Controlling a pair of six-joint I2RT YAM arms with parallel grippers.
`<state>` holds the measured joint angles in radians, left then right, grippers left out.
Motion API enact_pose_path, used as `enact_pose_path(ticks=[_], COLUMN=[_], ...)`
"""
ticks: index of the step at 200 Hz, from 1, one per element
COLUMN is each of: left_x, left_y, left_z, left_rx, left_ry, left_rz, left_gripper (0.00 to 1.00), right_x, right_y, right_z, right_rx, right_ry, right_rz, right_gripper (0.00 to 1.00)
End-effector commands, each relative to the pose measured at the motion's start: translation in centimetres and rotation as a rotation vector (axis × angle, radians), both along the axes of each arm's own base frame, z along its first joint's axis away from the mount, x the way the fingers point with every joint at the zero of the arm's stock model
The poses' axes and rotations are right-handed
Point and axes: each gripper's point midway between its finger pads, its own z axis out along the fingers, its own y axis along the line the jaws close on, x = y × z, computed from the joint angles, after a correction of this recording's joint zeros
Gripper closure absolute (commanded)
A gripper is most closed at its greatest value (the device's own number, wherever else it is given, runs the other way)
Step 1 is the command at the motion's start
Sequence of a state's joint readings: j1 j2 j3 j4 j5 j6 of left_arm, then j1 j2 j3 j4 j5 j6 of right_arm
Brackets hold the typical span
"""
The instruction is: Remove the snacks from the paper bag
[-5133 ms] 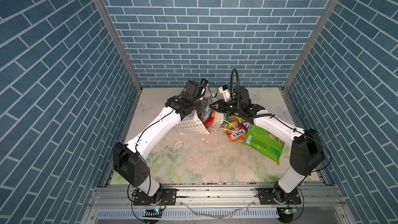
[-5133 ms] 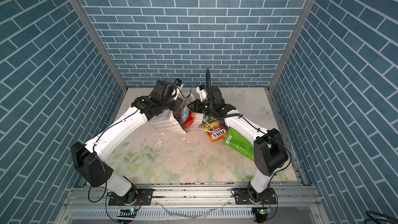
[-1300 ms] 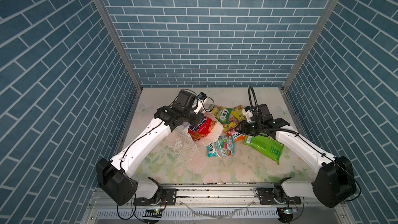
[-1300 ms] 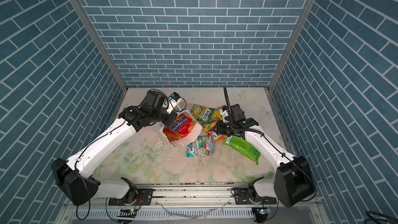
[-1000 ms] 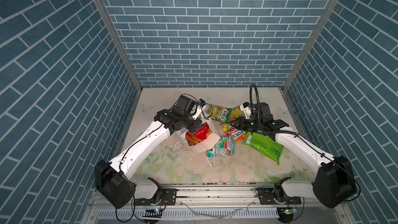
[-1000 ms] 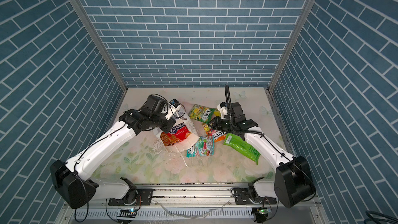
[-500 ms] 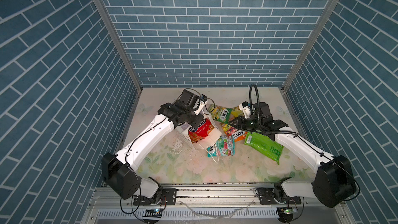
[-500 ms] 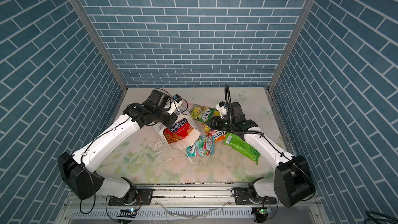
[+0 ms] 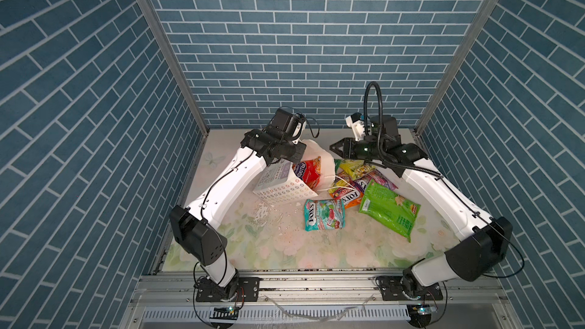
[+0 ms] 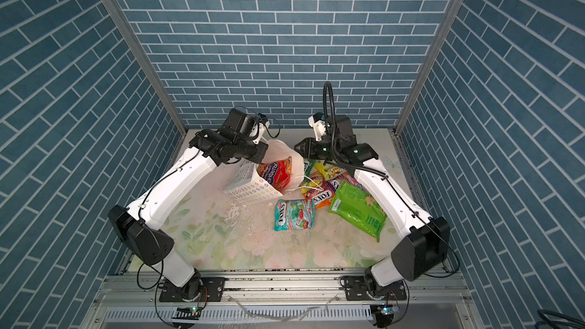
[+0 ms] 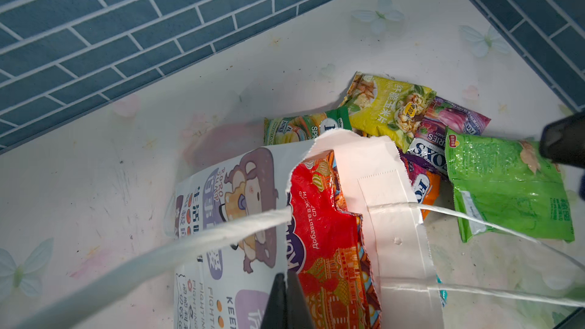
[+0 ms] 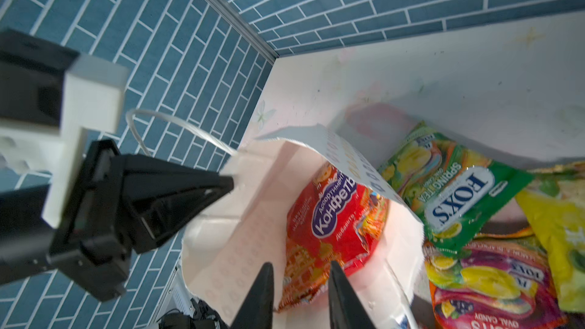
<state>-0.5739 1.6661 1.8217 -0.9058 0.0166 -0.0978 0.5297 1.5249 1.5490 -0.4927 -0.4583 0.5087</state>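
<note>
As both top views show, the paper bag [image 9: 285, 192] leans tilted, mouth toward the right gripper [image 9: 333, 147], red packet [image 9: 308, 170] inside it, other snacks [image 9: 387, 213] loose on the table [image 9: 316, 248] beside. Left wrist: left gripper [image 11: 285, 276] pinched shut on the thin bag wall; paper light, tears easily. Right wrist: right jaws apart, empty, at the mouth; glossy packet looks light, crinkly, slippery, so pinch its crimped edge.

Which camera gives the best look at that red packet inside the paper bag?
The right wrist view: it looks straight into the paper bag, so the red packet and its label show large. The left wrist view shows it partly behind the bag's wall; in both top views it is a small red patch.
</note>
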Motion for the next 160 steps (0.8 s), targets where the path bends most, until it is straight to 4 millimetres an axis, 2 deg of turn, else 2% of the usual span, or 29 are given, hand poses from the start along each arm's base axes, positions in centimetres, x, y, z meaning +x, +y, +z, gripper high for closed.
enact_pose_path(ticks=[1,43,76,107,138,160], left_x=[1.0,1.8,2.0,1.7,1.4,1.2], left_y=[-0.8,-0.6,-1.4,-2.0,-1.9,-1.3], left_z=[2.7,2.5,2.7,2.9,3.2,3.4], left_rx=[-0.098,-0.108,-0.145,-0.179,-0.198,-0.208], left_ry=[-0.067,-0.098,-0.098,-0.103,-0.106,-0.114], left_rz=[0.028,0.063,0.041,0.015,0.011,0.020], left_gripper=[1.00,1.00,1.00,1.00,1.00,1.00], right_x=[-1.6,-4.2,-5.3,-4.2,-3.0,-2.9], right_y=[-0.3,-0.5,1.4,1.9,1.0,0.8], right_z=[-4.4,-8.2,-9.8,-11.2,-13.1,-14.2], right_rx=[-0.234,-0.449,-0.485,-0.537,-0.588,-0.591], right_ry=[0.122,0.213,0.236,0.195,0.192,0.202], right_rz=[0.013,-0.032,-0.044,-0.132,-0.226,-0.251], right_gripper=[0.70,0.69,0.69,0.68,0.68,0.67])
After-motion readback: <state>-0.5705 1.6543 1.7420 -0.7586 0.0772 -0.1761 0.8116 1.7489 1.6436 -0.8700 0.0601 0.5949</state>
